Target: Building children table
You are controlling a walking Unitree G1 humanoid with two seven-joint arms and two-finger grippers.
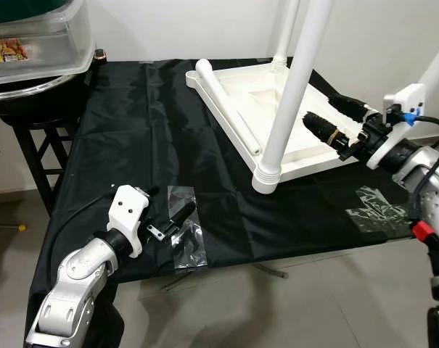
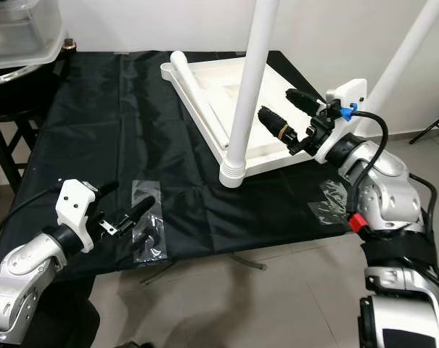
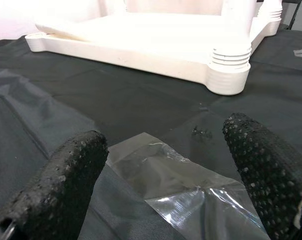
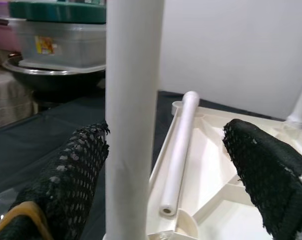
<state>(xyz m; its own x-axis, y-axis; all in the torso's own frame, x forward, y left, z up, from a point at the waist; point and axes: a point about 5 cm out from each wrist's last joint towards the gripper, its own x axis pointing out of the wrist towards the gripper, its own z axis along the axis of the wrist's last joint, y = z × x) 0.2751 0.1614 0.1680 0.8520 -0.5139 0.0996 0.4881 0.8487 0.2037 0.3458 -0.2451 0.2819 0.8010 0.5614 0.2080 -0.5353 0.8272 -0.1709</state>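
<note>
A white children's table top (image 1: 306,148) lies upside down on the black cloth. One white leg (image 1: 288,94) stands upright in its near corner socket (image 3: 230,75). A loose white leg (image 1: 230,105) lies across the underside. My right gripper (image 1: 322,109) is open beside the upright leg (image 4: 133,100), both fingertips short of it and not touching it. My left gripper (image 1: 172,203) is open over a clear plastic bag (image 3: 165,170) near the front edge, with nothing between its fingers (image 3: 61,185).
The black cloth (image 1: 132,130) covers the whole work table. A clear plastic tub (image 1: 38,43) sits on a dark bowl and stand at the far left. Another crumpled clear wrapper (image 1: 375,206) lies at the front right. A further white leg (image 1: 437,65) rises at the right.
</note>
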